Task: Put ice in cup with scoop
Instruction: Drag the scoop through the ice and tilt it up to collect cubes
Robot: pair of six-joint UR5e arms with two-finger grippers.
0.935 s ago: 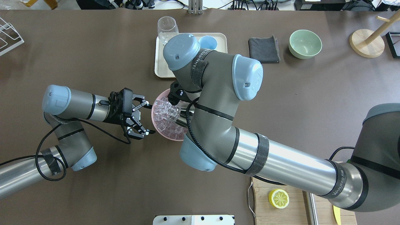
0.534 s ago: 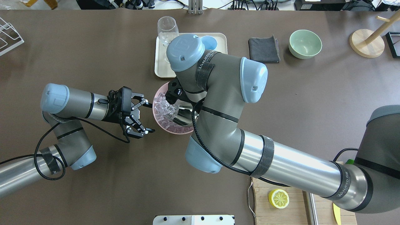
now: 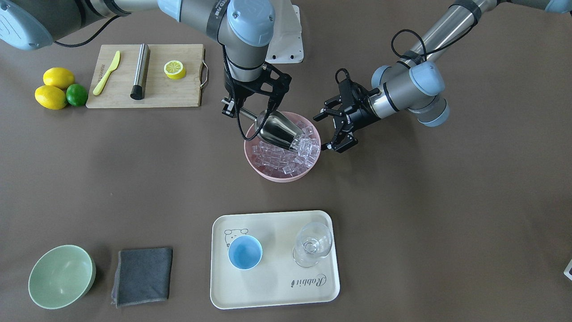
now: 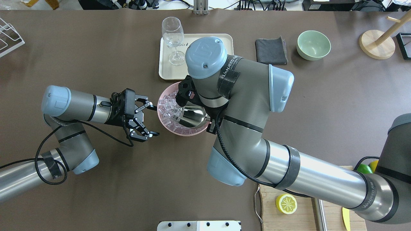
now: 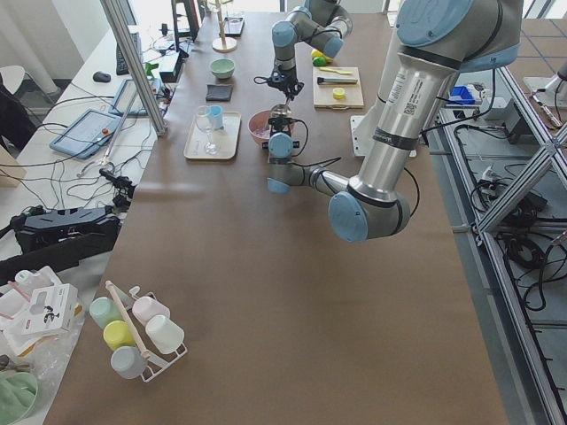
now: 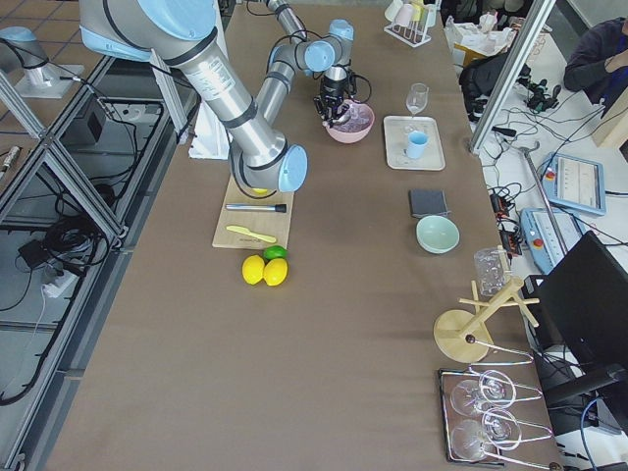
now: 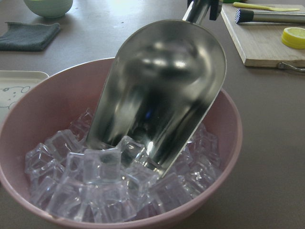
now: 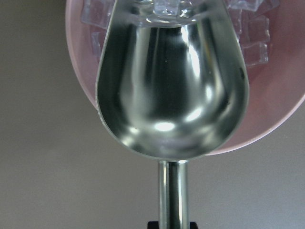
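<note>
My right gripper (image 3: 246, 112) is shut on the thin rod handle of the steel scoop (image 3: 279, 130). The scoop is tilted with its mouth pressed into the ice (image 3: 286, 161) in a pink bowl (image 3: 268, 175). The right wrist view shows the scoop's trough (image 8: 171, 86) bare, with cubes (image 8: 164, 9) at its lip. My left gripper (image 4: 153, 120) is open and empty just beside the bowl's (image 4: 179, 132) left rim; its wrist view shows the scoop (image 7: 162, 90) standing in the ice (image 7: 95, 181). The light-blue cup (image 3: 245, 252) stands on a cream tray (image 3: 277, 286); in the overhead view my right arm hides it.
A clear stemmed glass (image 3: 313, 243) stands on the tray beside the cup. A grey cloth (image 3: 142, 276) and a pale green bowl (image 3: 60, 276) lie past the tray. A cutting board (image 3: 178, 91) holds a knife, steel cylinder and lemon half; whole citrus lies next to it.
My right arm has leaned a little to the right, uncovering the foot of the stemmed glass. The scoop has slid along in the ice and the pink bowl has shifted slightly with it. The left gripper stays open.
</note>
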